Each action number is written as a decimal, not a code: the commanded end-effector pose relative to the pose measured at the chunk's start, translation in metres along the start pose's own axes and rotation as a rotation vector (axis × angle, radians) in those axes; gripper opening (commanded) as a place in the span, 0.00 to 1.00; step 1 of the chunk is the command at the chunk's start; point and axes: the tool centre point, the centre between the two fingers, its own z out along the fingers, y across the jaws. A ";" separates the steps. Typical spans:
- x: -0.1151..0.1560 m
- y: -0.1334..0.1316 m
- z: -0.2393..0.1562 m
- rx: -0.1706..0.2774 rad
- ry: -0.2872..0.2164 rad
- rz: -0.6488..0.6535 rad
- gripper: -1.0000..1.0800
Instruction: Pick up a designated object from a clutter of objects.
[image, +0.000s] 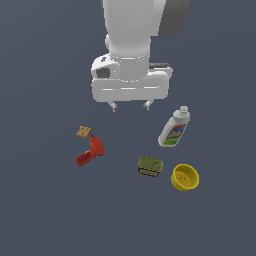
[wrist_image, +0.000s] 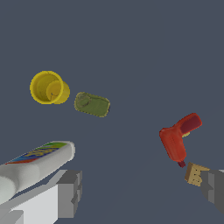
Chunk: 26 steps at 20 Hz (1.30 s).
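— Status of jaws (image: 130, 106)?
— Spread wide, holding nothing, hovering above the bench (image: 45, 210).
— Location of drill (image: 91, 152)?
— Exterior view: at 7 o'clock from the jaws, lying flat, well apart from them. Cracker (image: 83, 132) just beside it at 11 o'clock.
— Rest of clutter?
— Bottle (image: 174, 129) standing at 4 o'clock from the jaws; can (image: 150, 165) and bowl (image: 185, 177) near each other, beyond it.
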 end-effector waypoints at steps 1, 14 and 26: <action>0.000 0.000 0.000 0.000 0.000 0.000 1.00; -0.001 0.013 0.017 -0.011 -0.012 0.001 1.00; -0.002 0.074 0.083 -0.145 -0.011 -0.020 1.00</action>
